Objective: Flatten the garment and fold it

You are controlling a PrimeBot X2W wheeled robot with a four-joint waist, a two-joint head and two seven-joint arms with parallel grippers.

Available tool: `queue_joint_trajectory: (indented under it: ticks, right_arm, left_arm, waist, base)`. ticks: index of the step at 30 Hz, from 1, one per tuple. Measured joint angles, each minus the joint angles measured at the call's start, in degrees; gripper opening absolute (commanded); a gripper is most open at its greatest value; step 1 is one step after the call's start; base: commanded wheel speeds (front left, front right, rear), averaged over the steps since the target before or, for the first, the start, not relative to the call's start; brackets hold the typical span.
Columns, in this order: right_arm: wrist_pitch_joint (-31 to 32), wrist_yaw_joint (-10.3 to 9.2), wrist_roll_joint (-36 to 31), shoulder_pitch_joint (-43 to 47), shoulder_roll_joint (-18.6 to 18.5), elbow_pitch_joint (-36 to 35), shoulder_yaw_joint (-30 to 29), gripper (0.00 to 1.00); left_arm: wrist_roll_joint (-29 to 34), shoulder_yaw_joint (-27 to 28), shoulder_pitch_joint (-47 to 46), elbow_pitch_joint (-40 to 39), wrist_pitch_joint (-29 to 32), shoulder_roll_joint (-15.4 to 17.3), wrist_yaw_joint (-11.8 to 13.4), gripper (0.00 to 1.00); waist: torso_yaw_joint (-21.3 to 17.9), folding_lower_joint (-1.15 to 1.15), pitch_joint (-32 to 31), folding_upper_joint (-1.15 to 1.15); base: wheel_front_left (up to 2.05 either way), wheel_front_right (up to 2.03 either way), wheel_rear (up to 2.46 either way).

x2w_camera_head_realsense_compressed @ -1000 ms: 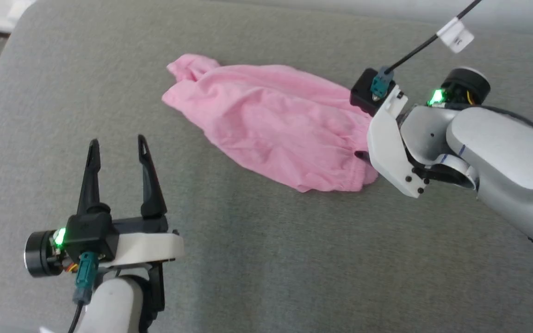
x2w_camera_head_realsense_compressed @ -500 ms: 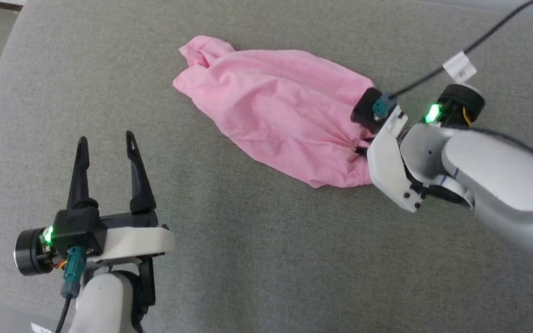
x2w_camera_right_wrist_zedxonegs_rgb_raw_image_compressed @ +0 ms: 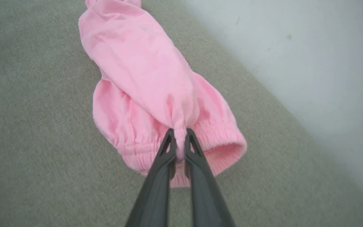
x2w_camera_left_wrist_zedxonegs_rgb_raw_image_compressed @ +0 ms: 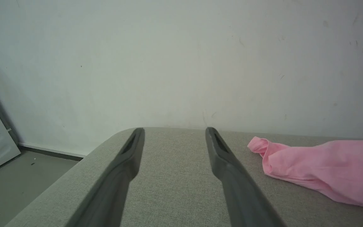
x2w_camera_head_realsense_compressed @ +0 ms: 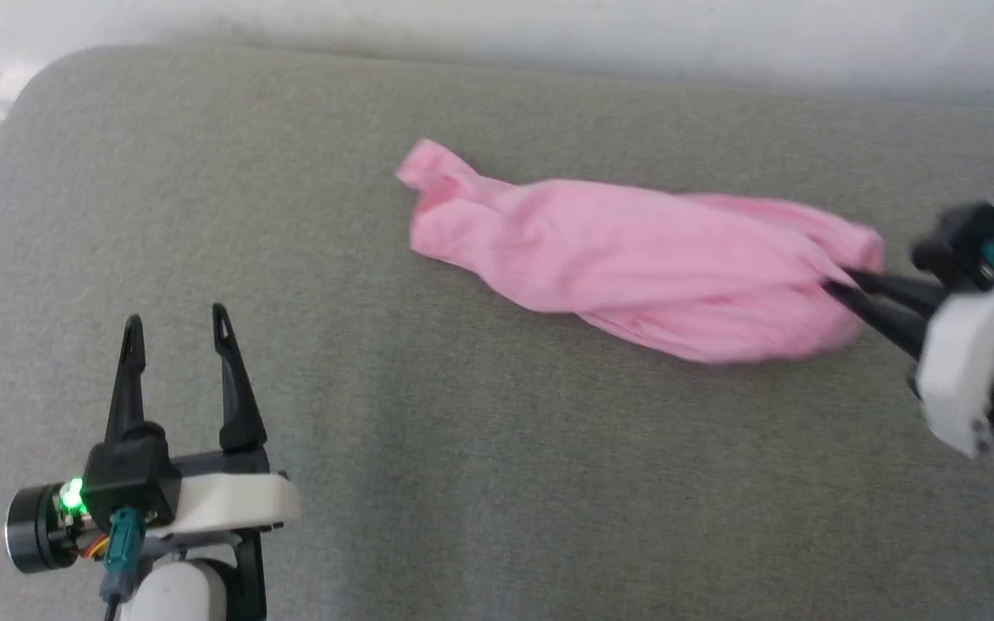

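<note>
Head view: the light pink thin cloth shorts (x2w_camera_head_realsense_compressed: 635, 259) are stretched over the grey upholstered cushion (x2w_camera_head_realsense_compressed: 462, 483), one end pinched by the right gripper (x2w_camera_head_realsense_compressed: 838, 289). Left wrist view: the dark fingers (x2w_camera_left_wrist_zedxonegs_rgb_raw_image_compressed: 232, 176) of the left gripper (x2w_camera_left_wrist_zedxonegs_rgb_raw_image_compressed: 174, 138) are spread wide, nothing touched. Right wrist view: a fold beside the gathered waistband (x2w_camera_right_wrist_zedxonegs_rgb_raw_image_compressed: 222, 138) is clamped between fingers pressed together.

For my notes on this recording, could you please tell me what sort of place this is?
Probably a plain indoor room: a grey upholstered cushion, like a sofa or bed, stands against a bare white wall, with a hard grey floor beside it.
</note>
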Motion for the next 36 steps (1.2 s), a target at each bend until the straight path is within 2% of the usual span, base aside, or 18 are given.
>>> queue_joint_trajectory:
  ticks: [3,6,11,14,15,16,19,24,30,33,36]
  right_arm:
    - [0.21,0.00,1.01,7.08,-4.26,-1.01,-1.58,0.00]
    - [1.94,0.00,0.00,14.57,-6.39,-0.98,-1.72,0.00]
    - [3.48,-0.01,1.07,26.44,-5.28,-0.13,-2.57,0.00]
    - [2.22,-0.02,1.31,29.92,-3.68,0.81,-5.61,0.00]
    - [1.18,-0.01,1.08,30.62,-3.09,1.24,-7.05,0.84]
    - [0.19,-0.01,0.47,31.26,-2.44,1.56,-8.79,1.00]
    - [-2.38,-0.01,-2.26,32.91,-1.18,1.48,-14.85,1.00]
    - [-4.75,-0.01,-7.47,36.62,-0.01,-2.59,-26.96,1.00]
    - [-5.75,-0.01,-17.14,39.45,5.37,-8.54,-42.13,1.00]
    - [-2.33,-0.01,-20.04,38.06,7.09,-11.68,-45.32,1.00]
    - [4.42,-0.01,-20.26,32.79,6.79,-12.89,-43.18,1.00]
  left_arm:
    - [0.36,0.05,0.95,-0.08,-0.01,-0.01,-0.45,1.00]
    - [0.41,0.09,1.81,-0.16,-0.01,-0.02,-0.49,1.00]
    - [0.59,-0.01,2.17,0.07,-0.01,-0.05,-0.59,1.00]
    - [0.86,-0.10,3.08,0.51,-0.01,-0.05,-1.01,1.00]
    - [0.90,-0.08,3.34,0.63,0.00,-0.03,-1.01,1.00]
    - [0.91,-0.08,3.54,0.75,0.00,0.00,-1.01,1.00]
    - [1.13,-0.08,3.98,1.26,0.00,0.15,-1.08,1.00]
    - [1.60,0.19,4.08,1.27,0.00,0.76,-1.07,1.00]
    - [1.91,0.08,4.08,0.66,0.00,0.89,-1.00,1.00]
    - [1.92,-0.08,4.02,0.29,0.00,1.01,-1.00,1.00]
    - [1.93,-0.56,3.70,0.03,0.00,1.01,-0.99,1.00]
  waist:
    - [-1.30,0.00,-1.36,0.00]
    - [-2.45,0.00,-2.53,0.00]
    - [-3.77,0.00,-4.09,0.00]
    - [-4.36,-0.01,-4.79,0.00]
    - [-4.58,0.00,-4.98,0.00]
    - [-4.80,0.00,-5.21,0.00]
    - [-5.29,0.00,-6.15,0.00]
    - [-6.26,0.00,-7.38,0.00]
    - [-7.20,0.00,-7.55,0.00]
    - [-7.10,0.01,-6.84,0.00]
    - [-6.60,0.01,-5.83,0.00]
  base:
    - [0.00,0.00,0.00]
    - [0.00,0.00,0.00]
    - [0.00,0.00,0.00]
    - [0.00,0.00,0.00]
    - [0.00,0.00,0.00]
    - [0.00,0.00,0.00]
    - [0.00,0.00,0.00]
    - [0.00,0.00,0.00]
    - [0.00,0.00,0.00]
    - [0.00,0.00,0.00]
    - [0.00,0.00,0.00]
